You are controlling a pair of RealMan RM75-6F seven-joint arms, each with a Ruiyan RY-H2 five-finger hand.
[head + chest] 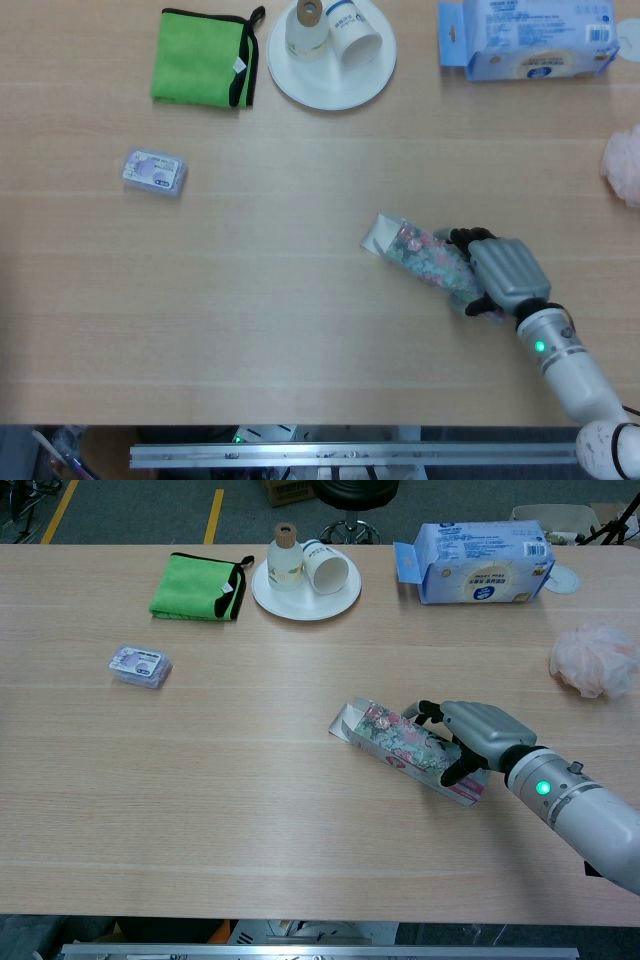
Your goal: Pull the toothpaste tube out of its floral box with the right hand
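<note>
The floral box (425, 262) (400, 744) lies flat on the table, slanting from upper left to lower right, with its white open flap (379, 235) at the left end. My right hand (500, 272) (472, 735) covers the box's right end, fingers curled over the far side and thumb on the near side, gripping it. No toothpaste tube shows outside the box. My left hand is out of both views.
A white plate (372, 80) with a small bottle (307, 28) and a tipped paper cup (355, 36) stands at the back, a green cloth (203, 56) to its left. A blue wipes pack (530, 38) and a pink puff (596, 658) lie at the right. A small purple packet (155, 171) lies at the left.
</note>
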